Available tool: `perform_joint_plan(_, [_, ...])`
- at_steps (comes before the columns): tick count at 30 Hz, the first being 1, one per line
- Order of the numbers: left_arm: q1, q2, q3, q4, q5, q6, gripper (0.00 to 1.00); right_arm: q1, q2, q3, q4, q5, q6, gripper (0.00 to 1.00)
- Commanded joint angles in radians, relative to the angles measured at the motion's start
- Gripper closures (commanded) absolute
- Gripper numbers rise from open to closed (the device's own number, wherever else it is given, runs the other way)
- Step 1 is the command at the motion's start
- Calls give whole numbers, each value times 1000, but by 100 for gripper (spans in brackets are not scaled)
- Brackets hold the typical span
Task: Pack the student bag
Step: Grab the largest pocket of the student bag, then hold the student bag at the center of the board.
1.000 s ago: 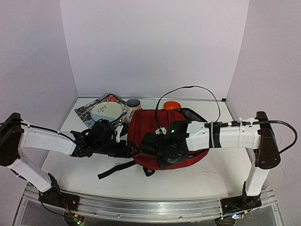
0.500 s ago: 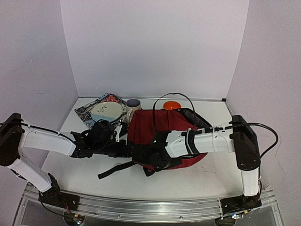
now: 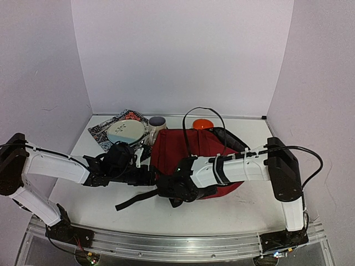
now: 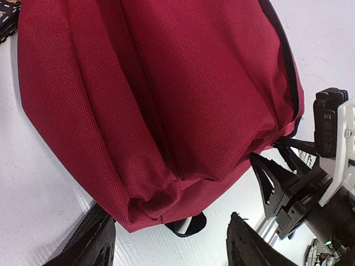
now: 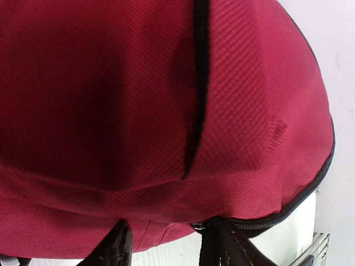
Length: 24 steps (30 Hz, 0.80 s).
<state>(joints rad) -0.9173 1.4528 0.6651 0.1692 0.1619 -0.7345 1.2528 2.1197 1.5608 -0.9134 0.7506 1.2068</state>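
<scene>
Back left: pale plate (image 3: 126, 131) on a patterned mat (image 3: 100, 133), mug (image 3: 157, 124) beside it. Left claw (image 4: 169, 221) spread wide at the bag's near left corner. Dark red bag (image 3: 188, 149) lies mid-counter (image 3: 249, 205), black strap (image 3: 136, 198) trailing forward. Right claw (image 5: 166, 233) straddles the bag's near hem; pinching or not, cannot tell. Orange object (image 3: 202, 123) behind the bag.

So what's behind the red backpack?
An orange round thing peeks over the student bag, with its lower part covered. A white mug stands behind the bag's left corner. Anything lower is hidden.
</scene>
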Motion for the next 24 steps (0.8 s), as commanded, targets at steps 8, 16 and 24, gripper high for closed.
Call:
perform_joint_plan(8, [-5, -6, -3, 47, 10, -6, 30, -3, -43, 12, -122, 50, -11, 70])
perform_joint_plan(16, [-7, -1, -7, 48, 17, -5, 31, -10, -83, -22, -141, 55, -10, 100])
perform_joint_plan(24, [-22, 26, 0, 48, 23, -11, 31, -12, -146, -47, -148, 40, -45, 100])
